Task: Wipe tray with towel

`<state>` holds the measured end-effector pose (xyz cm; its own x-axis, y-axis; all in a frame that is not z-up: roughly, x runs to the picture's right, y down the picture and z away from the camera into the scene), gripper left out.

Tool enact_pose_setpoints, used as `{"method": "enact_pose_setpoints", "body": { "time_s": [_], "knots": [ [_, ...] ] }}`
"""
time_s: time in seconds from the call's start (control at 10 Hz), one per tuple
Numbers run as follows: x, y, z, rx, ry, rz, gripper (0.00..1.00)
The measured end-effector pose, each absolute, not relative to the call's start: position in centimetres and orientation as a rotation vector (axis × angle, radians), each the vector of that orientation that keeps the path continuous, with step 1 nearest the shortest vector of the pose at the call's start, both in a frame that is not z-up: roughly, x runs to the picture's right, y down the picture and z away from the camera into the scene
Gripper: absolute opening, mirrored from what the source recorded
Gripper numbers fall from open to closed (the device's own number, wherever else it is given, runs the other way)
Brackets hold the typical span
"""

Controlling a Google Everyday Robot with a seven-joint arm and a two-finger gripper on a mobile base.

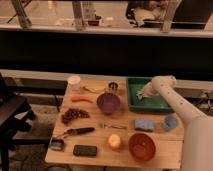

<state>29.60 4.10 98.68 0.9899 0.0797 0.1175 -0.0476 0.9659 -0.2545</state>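
Observation:
A green tray (pixel 151 104) sits at the back right of the wooden table (pixel 95 131). My white arm reaches in from the lower right and bends over the tray's far rim. My gripper (pixel 142 95) is down inside the tray, at its left half. A pale patch lies at the gripper's tip; I cannot tell it apart as a towel.
A purple bowl (pixel 108 102) and a small can (pixel 113 87) stand just left of the tray. A blue sponge (pixel 144 124) and a light blue cup (pixel 170 121) lie in front of it. An orange bowl (pixel 142 146), an orange fruit (pixel 114 141), a carrot (pixel 80 99) and a white cup (pixel 74 82) are further off.

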Motion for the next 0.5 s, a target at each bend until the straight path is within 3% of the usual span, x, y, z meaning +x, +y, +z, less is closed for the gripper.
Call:
{"method": "enact_pose_setpoints", "body": {
  "time_s": [0.5],
  "knots": [
    [30.5, 8.6, 94.0, -0.302, -0.125, 0.034, 0.0]
  ]
}}
